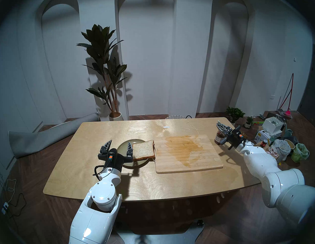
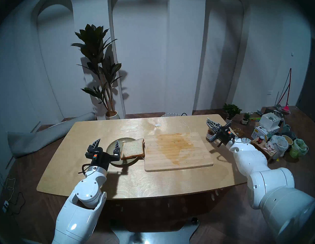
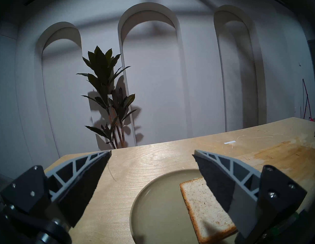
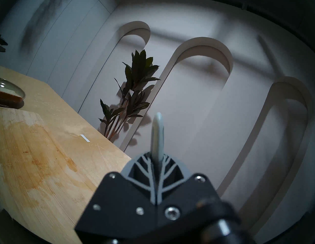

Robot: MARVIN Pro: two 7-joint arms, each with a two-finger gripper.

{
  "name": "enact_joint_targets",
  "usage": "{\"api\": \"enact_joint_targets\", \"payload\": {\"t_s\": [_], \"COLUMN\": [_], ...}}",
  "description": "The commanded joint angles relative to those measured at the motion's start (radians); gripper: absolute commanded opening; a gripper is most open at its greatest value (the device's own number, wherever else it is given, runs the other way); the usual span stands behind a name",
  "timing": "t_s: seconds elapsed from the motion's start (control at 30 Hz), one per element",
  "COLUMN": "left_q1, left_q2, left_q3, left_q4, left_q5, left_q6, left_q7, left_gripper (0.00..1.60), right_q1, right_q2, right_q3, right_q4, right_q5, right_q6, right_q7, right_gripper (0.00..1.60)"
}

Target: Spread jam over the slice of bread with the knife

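The slice of bread (image 1: 143,151) lies on the right side of a grey-green plate (image 1: 122,147), its right edge against the cutting board; it also shows in the left wrist view (image 3: 204,206). My left gripper (image 1: 119,144) is open and empty just left of the bread, with its right finger (image 3: 216,182) over the slice's left edge. My right gripper (image 1: 221,127) is shut on the knife; only the pale handle end (image 4: 157,131) shows, and the blade is hidden. The gripper is right beside the jam jar (image 1: 219,137) at the table's right edge.
A wooden cutting board (image 1: 188,153) with a brown wet stain lies mid-table, between the plate and the jar. A small white strip (image 1: 166,127) lies behind it. Floor clutter at the right includes a red-lidded jar (image 1: 263,143). A potted plant (image 1: 107,76) stands behind the table.
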Motion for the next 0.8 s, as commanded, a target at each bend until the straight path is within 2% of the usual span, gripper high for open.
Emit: {"api": "enact_joint_targets", "payload": {"t_s": [0.0,0.33,0.77], "left_q1": [-0.023,-0.025,-0.029], "left_q2": [-0.003,-0.011,-0.018], "left_q3": [0.005,0.004,0.000], "left_q4": [-0.012,-0.005,0.002], "left_q5": [0.001,0.004,0.006], "left_q6": [0.001,0.002,-0.001], "left_q7": [-0.004,-0.004,-0.006], "left_gripper": [1.60,1.60,1.60], "right_q1": [0.043,0.075,0.098], "right_q2": [0.006,0.014,0.018], "right_q3": [0.013,-0.005,-0.010], "right_q4": [-0.001,0.068,0.068], "right_q5": [0.016,-0.018,-0.033], "right_q6": [-0.010,-0.010,-0.010], "right_q7": [0.010,0.013,0.018], "right_gripper": [0.00,0.00,0.00]}}
